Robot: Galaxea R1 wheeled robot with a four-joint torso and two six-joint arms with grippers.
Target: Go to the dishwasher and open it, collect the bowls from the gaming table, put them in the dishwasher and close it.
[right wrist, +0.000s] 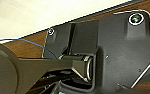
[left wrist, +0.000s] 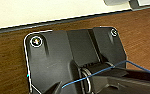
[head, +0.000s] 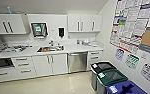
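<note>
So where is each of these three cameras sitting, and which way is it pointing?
Head view: high on the robot, looking forward and down at the stainless-steel fronted dishwasher under a white counter; no robot body.
Left wrist view: on the left arm, facing brown wood-look surface past the robot's dark plate.
Right wrist view: on the right arm, likewise.
Both wrist views share that surface and plate.

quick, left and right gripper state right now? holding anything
Left gripper: cannot be told from these pictures.
Right gripper: cannot be told from these pictures.
</note>
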